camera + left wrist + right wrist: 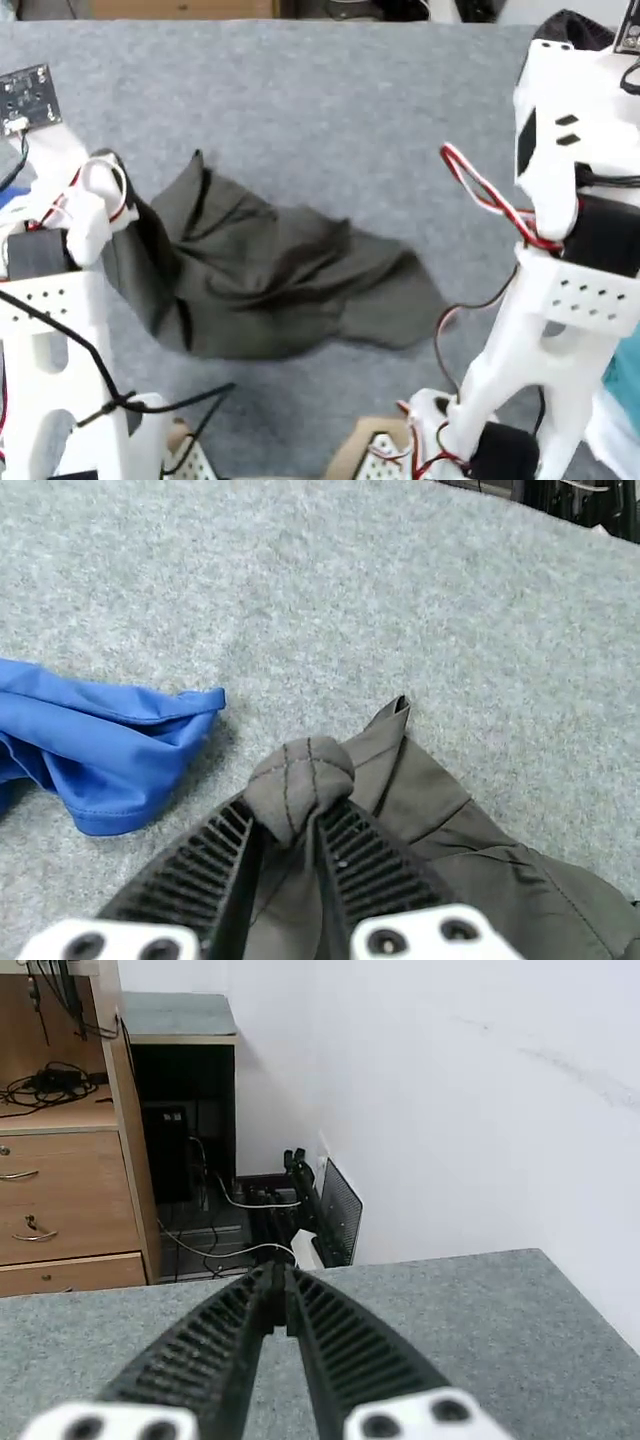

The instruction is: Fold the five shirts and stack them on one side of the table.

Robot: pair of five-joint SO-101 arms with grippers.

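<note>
A dark grey shirt (270, 270) lies crumpled across the middle of the grey table (350, 100). My left gripper (298, 810) is shut on a bunched fold of this shirt (450, 860) at its left end, well above the felt. In the high view that arm (70, 225) stands at the table's left side. My right gripper (278, 1285) is shut with nothing in it, held high and pointing past the table's far edge; its arm (570, 200) stands at the right, apart from the shirt.
A blue shirt (100, 750) lies crumpled on the felt beside the left gripper. Teal cloth (625, 375) shows at the right edge. A small circuit board (25, 95) sits at the left. A wooden drawer unit (60, 1190) and cables stand beyond the table.
</note>
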